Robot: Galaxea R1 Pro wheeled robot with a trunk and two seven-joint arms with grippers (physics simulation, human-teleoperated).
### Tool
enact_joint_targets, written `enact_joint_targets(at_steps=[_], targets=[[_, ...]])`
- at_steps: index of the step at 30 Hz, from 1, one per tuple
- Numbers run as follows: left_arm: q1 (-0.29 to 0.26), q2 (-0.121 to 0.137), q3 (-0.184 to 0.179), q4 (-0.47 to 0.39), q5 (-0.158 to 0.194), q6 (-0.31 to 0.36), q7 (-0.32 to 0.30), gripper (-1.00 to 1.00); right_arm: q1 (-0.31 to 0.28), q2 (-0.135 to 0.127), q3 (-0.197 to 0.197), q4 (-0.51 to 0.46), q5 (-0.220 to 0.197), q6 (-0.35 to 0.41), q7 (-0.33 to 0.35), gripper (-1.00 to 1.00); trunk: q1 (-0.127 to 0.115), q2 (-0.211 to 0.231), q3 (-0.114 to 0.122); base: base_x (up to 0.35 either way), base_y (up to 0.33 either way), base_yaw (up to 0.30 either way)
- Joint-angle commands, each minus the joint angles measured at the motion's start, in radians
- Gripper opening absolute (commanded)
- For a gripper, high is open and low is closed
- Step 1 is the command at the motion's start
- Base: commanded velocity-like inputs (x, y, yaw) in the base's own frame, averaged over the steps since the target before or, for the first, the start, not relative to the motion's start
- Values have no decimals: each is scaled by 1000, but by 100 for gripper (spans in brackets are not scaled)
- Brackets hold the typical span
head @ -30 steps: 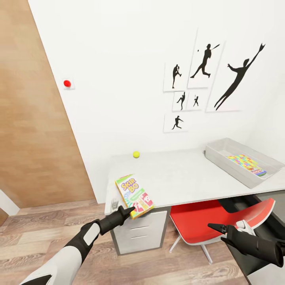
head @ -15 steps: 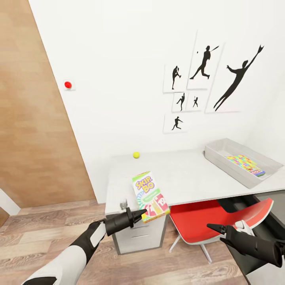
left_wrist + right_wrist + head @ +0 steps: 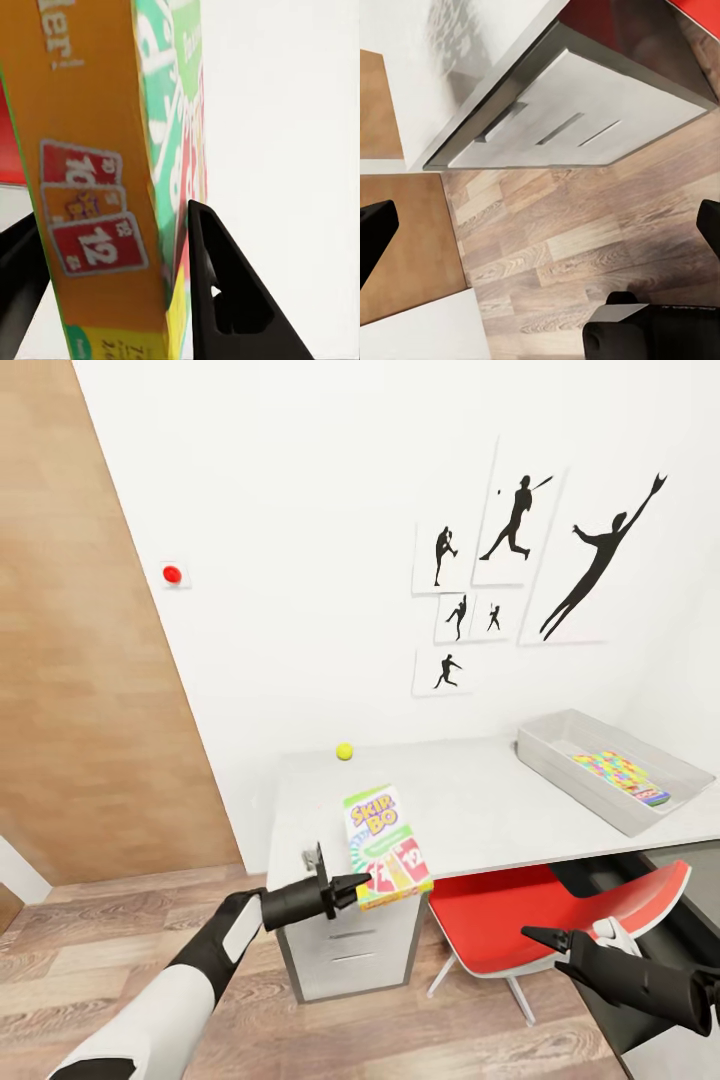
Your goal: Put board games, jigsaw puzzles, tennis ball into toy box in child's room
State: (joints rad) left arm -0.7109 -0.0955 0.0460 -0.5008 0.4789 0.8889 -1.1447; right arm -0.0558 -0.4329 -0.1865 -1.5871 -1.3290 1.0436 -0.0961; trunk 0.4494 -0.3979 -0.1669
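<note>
The white table [image 3: 480, 810] carries the tennis ball [image 3: 344, 751] at its back edge and the toy box [image 3: 560, 755] at its right end

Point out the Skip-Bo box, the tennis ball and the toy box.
Skip-Bo box [image 3: 387, 847], head view, middle of its printed front face.
Tennis ball [image 3: 344, 751], head view, centre of the ball.
Toy box [image 3: 570, 772], head view, its near grey side wall.
</note>
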Motion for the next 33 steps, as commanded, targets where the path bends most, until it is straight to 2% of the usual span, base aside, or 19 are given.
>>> enact_joint_targets(at_steps=[1, 4, 7, 10, 13, 15, 16, 17, 21, 22, 24, 27, 29, 30, 32, 33], targets=[[-1, -1, -7, -8, -4, 10, -3, -100, -1, 0, -1, -1, -10, 4, -10, 100, 1, -2, -2, 0, 0, 0], [-1, 0, -46, -22, -4, 18, -4, -100, -1, 0, -1, -1, -10, 4, -10, 100, 1, -2, -2, 0, 0, 0], [-1, 7, -57, -38, -3, 33, -4, -100, -1, 0, 1, -1, -10, 4, -11, 100, 1, -2, -2, 0, 0, 0], [-1, 27, -60, -72, -5, 85, -3, -100, -1, 0, -6, -1, -11, 4, -10, 100, 1, -2, -2, 0, 0, 0], [-5, 51, -61, -143, -7, 128, 1, -100, -1, -6, -12, -2, -13, 4, -9, 100, 1, -2, -2, 0, 0, 0], [-11, 79, -60, -189, -6, 150, 3, -100, -1, -7, -12, -2, -14, 4, -10, 100, 1, -2, -2, 0, 0, 0], [-21, 95, -60, -205, -6, 155, 4, -100, -1, -7, -11, -2, -14, 4, -9, 100, 1, -2, -2, 0, 0, 0], [-59, 111, -62, -218, -10, 158, 12, -100, -1, -9, -10, -2, -14, 4, -9, 100, 1, -2, -2, 0, 0, 0], [-171, 124, -63, -224, -58, 158, 64, -100, -1, -11, -9, -2, -15, 4, -10, 100, 1, -2, -2, 0, 0, 0], [-202, 121, -58, -224, -73, 158, 80, -100, -1, -13, -10, -2, -14, 4, -10, 100, 1, -2, -2, 0, 0, 0], [-208, 112, -57, -223, -75, 158, 84, -100, 0, -14, -11, -3, -14, 4, -9, 100, 1, -2, -2, 0, 0, 0], [-222, 81, -55, -223, -75, 158, 107, -100, 2, -17, -11, -5, -15, 4, -7, 100, 1, -2, -2, 0, 0, 0], [-225, 69, -50, -222, -71, 156, 134, -100, 4, -30, -13, -5, -15, 4, -6, 100, 1, -2, -2, 0, 0, 0], [-226, 47, -47, -222, -68, 149, 152, -100, 5, -61, -13, -5, -18, 4, -5, 100, 1, -2, -2, 0, 0, 0], [-230, -19, -23, -222, -65, 142, 188, -100, 4, -151, -12, -5, -26, 4, 1, 100, 1, -2, -2, 0, 0, 0], [-230, -36, -12, -222, -65, 141, 205, -100, 2, -176, -13, -5, -28, 4, 7, 100, 1, -2, -2, 0, 0, 0]])
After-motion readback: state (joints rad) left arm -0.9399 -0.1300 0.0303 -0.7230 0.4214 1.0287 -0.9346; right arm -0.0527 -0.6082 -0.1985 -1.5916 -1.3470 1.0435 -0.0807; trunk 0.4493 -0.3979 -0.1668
